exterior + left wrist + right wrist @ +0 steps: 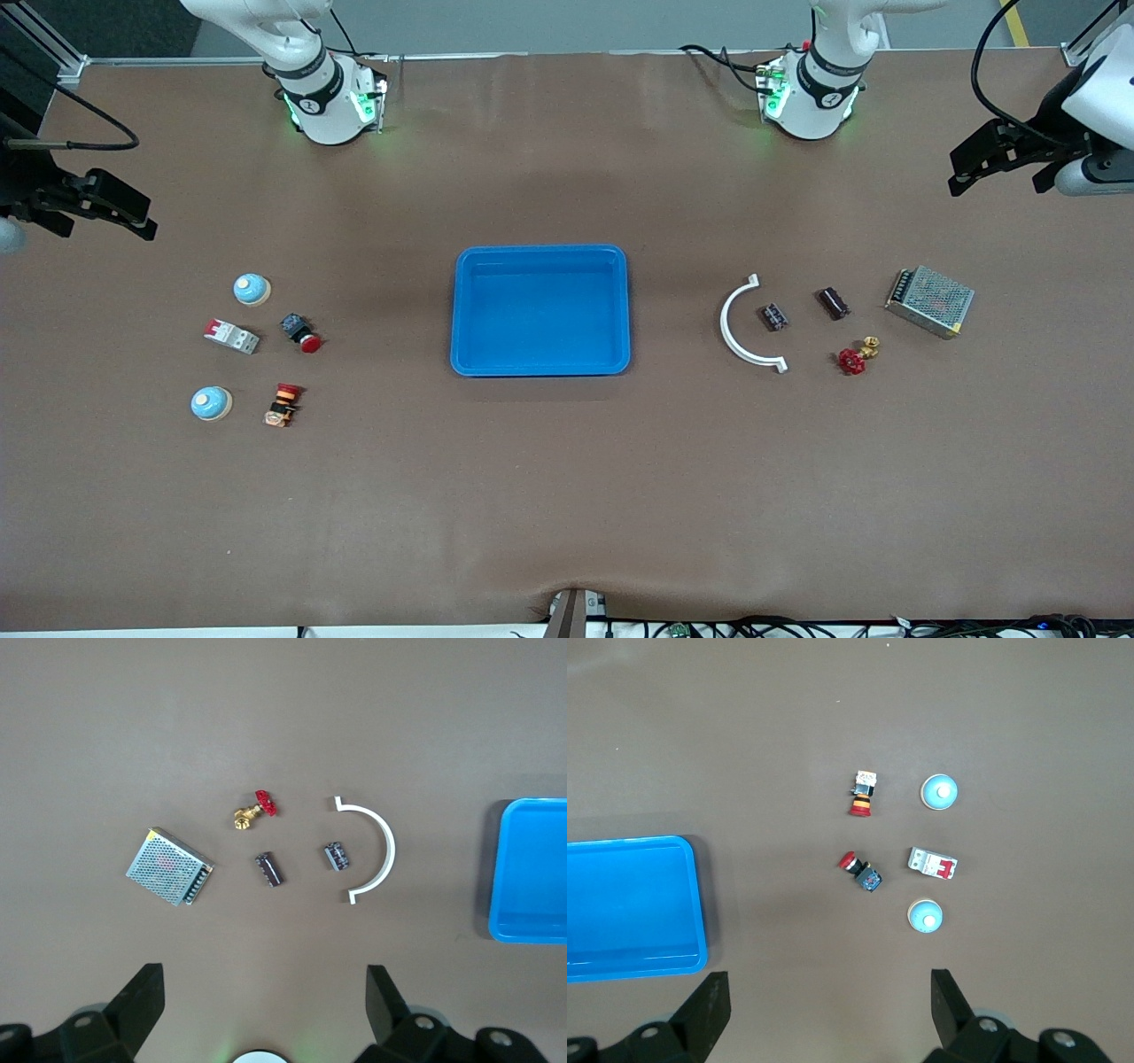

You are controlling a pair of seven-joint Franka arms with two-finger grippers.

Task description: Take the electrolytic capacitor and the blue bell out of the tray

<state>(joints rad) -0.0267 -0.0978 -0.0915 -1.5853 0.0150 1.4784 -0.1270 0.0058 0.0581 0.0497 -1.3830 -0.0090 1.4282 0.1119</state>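
Blue tray (pixel 540 365) sits mid-table, with nothing in it. Both grippers hang above the table ends, jaws spread wide and holding nothing. The left gripper (pixel 992 164) is over bare cloth; its wrist view shows two dark capacitors (pixel 270 869) (pixel 336 856) below its fingers, beside a white curved bracket (pixel 386 849), a red-handled valve (pixel 255 811) and a mesh power supply (pixel 170 866). The right gripper (pixel 111 208) hangs likewise; its wrist view shows two blue bells (pixel 939 791) (pixel 926 916), a breaker (pixel 933 864) and two red pushbuttons (pixel 860 872) (pixel 863 793).
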